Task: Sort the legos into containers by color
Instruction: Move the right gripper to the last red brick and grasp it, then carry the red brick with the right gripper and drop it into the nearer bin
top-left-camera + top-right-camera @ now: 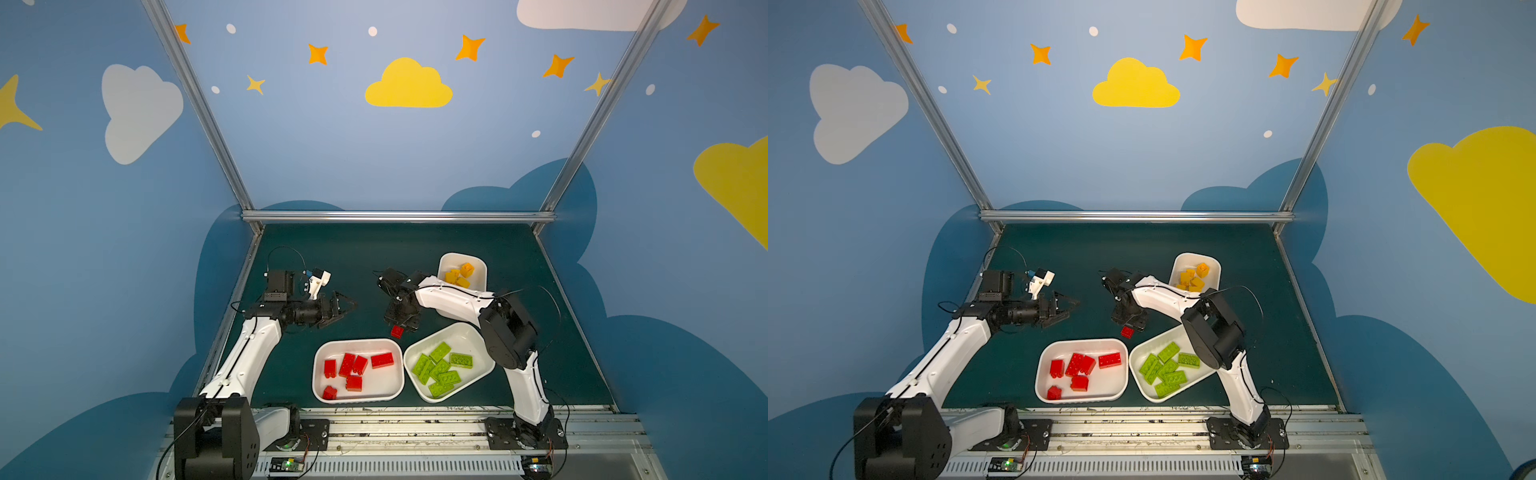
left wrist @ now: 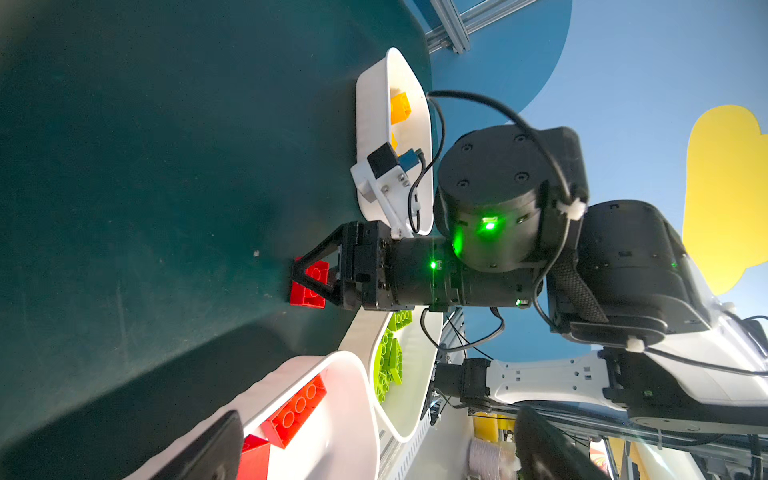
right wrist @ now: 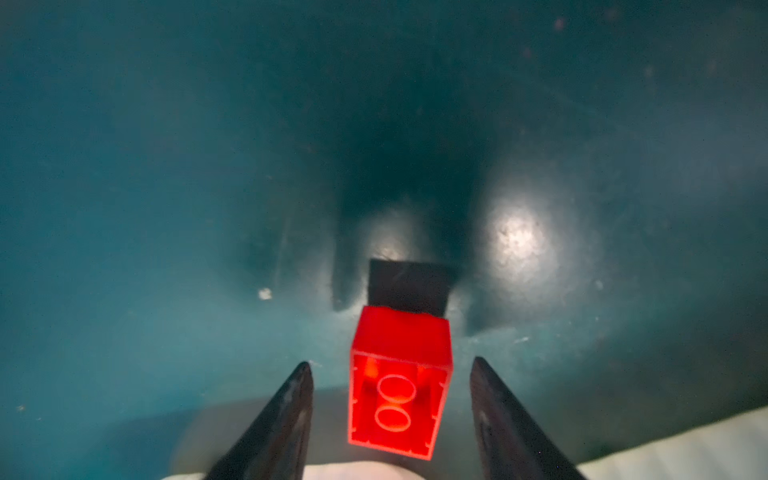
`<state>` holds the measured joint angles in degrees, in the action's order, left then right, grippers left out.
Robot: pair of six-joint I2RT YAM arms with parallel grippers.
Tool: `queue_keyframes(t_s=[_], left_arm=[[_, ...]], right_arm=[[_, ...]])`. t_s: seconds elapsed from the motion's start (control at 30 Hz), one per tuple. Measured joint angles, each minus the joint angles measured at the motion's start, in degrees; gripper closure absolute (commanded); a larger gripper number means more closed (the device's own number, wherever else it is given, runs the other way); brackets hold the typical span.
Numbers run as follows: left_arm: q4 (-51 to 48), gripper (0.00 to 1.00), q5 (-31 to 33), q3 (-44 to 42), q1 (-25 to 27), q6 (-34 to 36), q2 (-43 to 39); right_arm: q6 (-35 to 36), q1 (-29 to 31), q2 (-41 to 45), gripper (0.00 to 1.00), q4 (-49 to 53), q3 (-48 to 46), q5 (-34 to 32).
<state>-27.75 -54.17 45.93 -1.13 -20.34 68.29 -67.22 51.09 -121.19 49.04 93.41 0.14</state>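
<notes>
Dark green table (image 1: 374, 257): bearing surface for three white trays.

Left arm (image 1: 249, 345) and right arm (image 1: 449, 299): white shells with black joints, mounted at the near edge.

Red tray (image 1: 384, 388): just beside the right tool (image 3: 391, 362), on the side toward the arm bases. Loaded with six red bricks (image 1: 347, 364).

Green tray (image 1: 469, 336): next to the red tray, near the right tool, partly under the right arm's elbow. Loaded with lime green bricks (image 1: 440, 352).

Yellow tray (image 1: 478, 266): behind the right tool's wrist on the far side, partly covered by the right arm. Loaded with yellow-orange bricks (image 1: 467, 269).

Left tool (image 1: 349, 311): held level above the table, spread to full width, nothing between the jaws. Aimed toward the right tool and well apart from it.

Right tool: pointed down at the table, fingers (image 3: 291, 399) parted on either side of a single red brick (image 3: 399, 390). Gap visible on each side in the right wrist view, so no pinch.

Single red brick: on the table between the right tool's fingers, outside every tray. Hollow underside with two round tubes turned toward the right wrist camera.
</notes>
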Motion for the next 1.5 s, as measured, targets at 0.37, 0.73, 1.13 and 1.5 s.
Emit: queue_keyframes(t_s=[0.37, 0.73, 1.13, 1.5], left_arm=[[0.5, 0.0, 0.02, -1.18, 0.0, -0.02, 0.09], [-0.24, 0.01, 0.28, -1.18, 0.0, 0.28, 0.07], [-1.73, 0.0, 1.4, -1.01, -0.02, 0.92, 0.07], [-2.36, 0.0, 1.7, 1.57, -0.44, 1.01, 1.2]], right_arm=[[-1.36, 1.18, -0.46, 0.8, 1.07, 0.44, 0.35], [7.58, -0.11, 4.57, 0.85, 2.95, 1.2, -3.43], [40.61, 6.56, 16.79, 0.81, 9.03, 8.7, -0.92], [68.04, 20.24, 20.37, 0.81, 6.38, -4.7, 10.47]])
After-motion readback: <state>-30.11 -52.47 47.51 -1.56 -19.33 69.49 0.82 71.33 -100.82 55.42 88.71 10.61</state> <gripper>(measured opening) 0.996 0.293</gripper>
